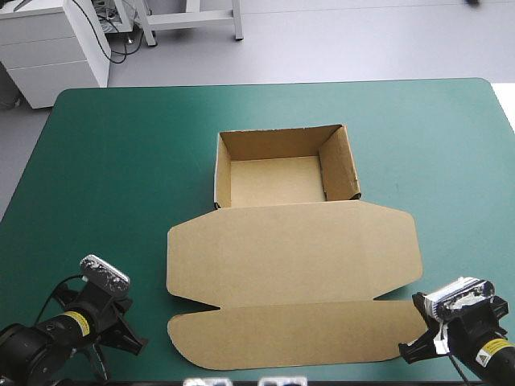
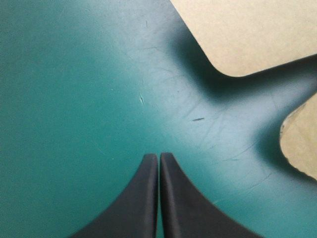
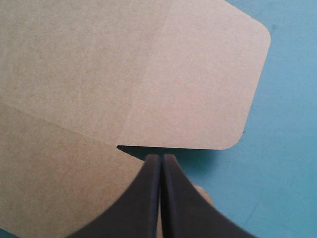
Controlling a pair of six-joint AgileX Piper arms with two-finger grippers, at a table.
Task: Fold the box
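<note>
High view — box tray, lid flat

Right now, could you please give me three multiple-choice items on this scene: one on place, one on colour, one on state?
1. Where is the open tray? A) beyond the flat lid B) on top of the lid C) at the table's left edge
2. The table cover is: A) white B) teal-green C) brown
3. The left pincer is: A) open B) shut on the box C) shut, empty
Answers: A, the high view shows the tray beyond the lid; B, teal-green shows all around the lid; C, its fingers meet over bare cover.
</note>
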